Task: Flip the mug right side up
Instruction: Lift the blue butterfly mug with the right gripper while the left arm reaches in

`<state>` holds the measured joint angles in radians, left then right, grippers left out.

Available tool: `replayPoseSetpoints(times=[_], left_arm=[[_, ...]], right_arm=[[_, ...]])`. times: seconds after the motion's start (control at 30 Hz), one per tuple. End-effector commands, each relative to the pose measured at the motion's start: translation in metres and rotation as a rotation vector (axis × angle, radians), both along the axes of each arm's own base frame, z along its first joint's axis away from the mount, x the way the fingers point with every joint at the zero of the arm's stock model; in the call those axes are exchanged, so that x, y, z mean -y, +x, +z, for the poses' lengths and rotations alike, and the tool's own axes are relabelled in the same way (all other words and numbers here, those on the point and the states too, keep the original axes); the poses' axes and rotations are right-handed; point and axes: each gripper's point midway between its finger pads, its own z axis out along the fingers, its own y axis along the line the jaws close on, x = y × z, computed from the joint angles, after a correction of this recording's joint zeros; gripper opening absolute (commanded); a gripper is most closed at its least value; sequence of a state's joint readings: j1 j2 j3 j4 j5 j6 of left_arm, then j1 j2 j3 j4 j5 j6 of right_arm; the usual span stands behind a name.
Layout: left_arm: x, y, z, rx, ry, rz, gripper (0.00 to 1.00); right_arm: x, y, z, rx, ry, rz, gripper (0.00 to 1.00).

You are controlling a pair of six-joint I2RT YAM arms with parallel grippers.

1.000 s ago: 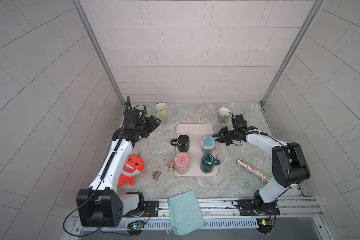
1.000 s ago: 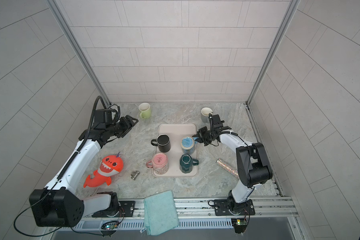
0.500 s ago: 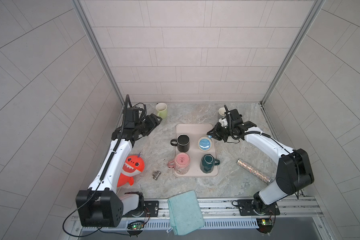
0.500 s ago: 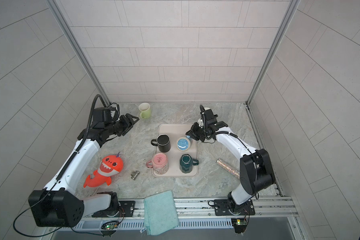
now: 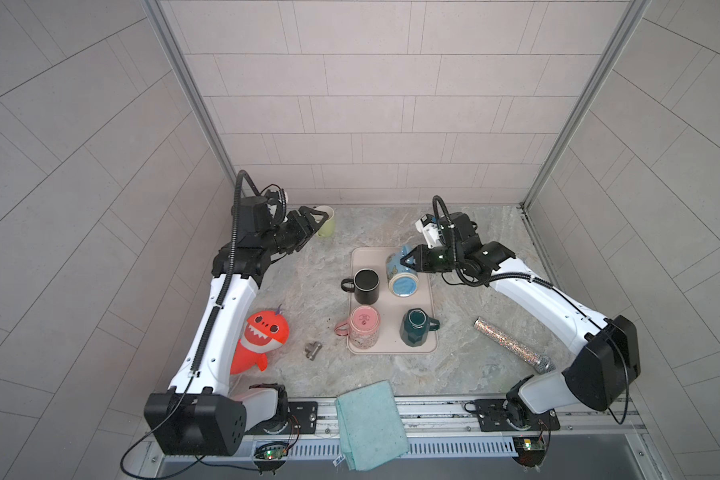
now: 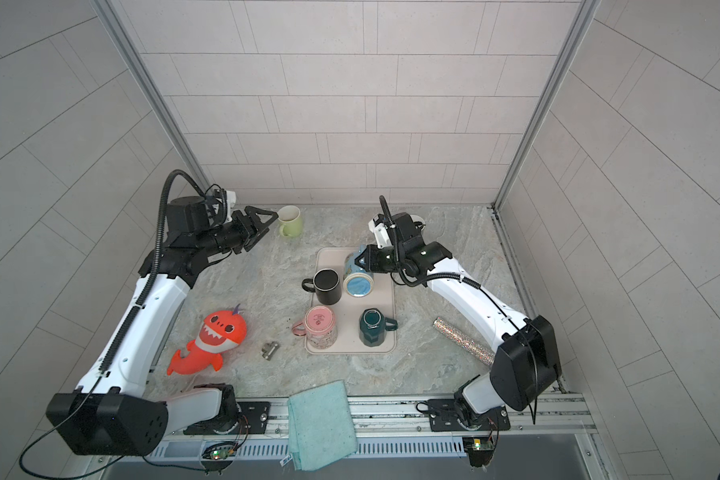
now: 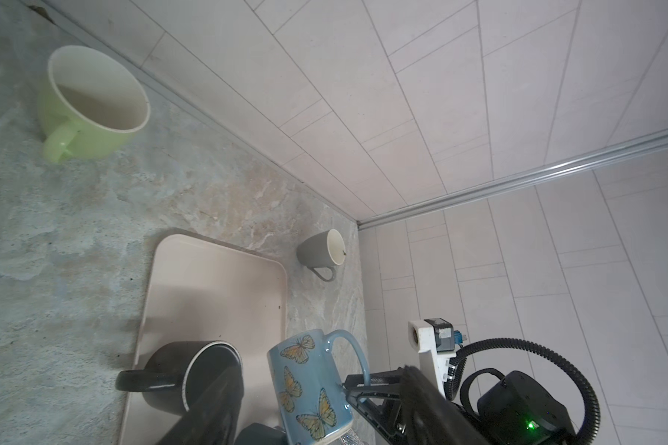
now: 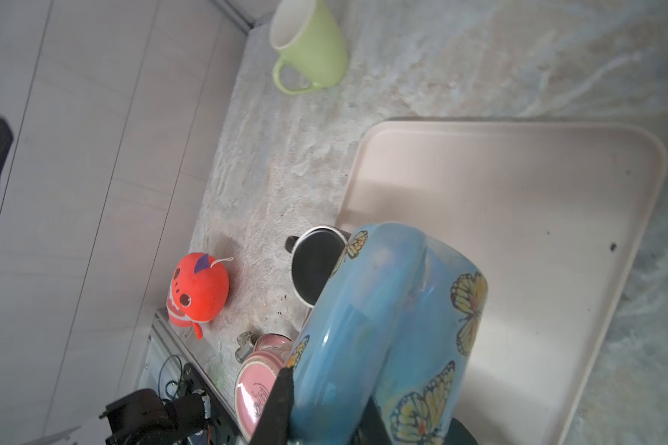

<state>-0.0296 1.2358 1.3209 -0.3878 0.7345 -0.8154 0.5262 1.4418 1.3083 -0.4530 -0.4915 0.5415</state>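
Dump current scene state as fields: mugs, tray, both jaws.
held mug: blue butterfly mug, tilted over the tray, not yet upright
right jaws: shut on the blue butterfly mug's handle
left jaws: open, empty, close to the light green mug
on tray: black mug upright; pink mug upside down; dark green mug, orientation unclear
off tray: light green mug upright; grey mug upright near the back wall

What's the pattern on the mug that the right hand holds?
Yellow-orange butterflies on a light blue mug, clearest in the left wrist view.
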Motion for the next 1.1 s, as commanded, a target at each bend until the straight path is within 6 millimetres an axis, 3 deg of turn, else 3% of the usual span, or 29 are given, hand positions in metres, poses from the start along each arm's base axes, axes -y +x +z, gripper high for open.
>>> replayPoseSetpoints(times=[0.0, 0.33, 0.53, 0.7, 1.07], left_arm=[[0.021, -0.008, 0.029, 0.058, -0.053, -0.111, 0.71], [0.080, -0.030, 0.033, -0.007, -0.095, -0.339, 0.70], [0.113, -0.047, 0.007, -0.123, -0.106, -0.453, 0.68], [0.116, -0.053, -0.016, -0.214, -0.108, -0.460, 0.67], [0.125, -0.055, -0.035, -0.317, -0.152, -0.469, 0.67]], right_arm=[[-0.008, 0.002, 0.070, 0.325, 0.012, 0.103, 0.00], [-0.032, -0.039, 0.087, 0.613, -0.156, 0.377, 0.00], [-0.033, -0.041, 0.092, 0.728, -0.296, 0.413, 0.00], [-0.033, -0.039, 0.098, 0.814, -0.388, 0.410, 0.00], [-0.050, -0.041, 0.094, 0.903, -0.527, 0.450, 0.00]])
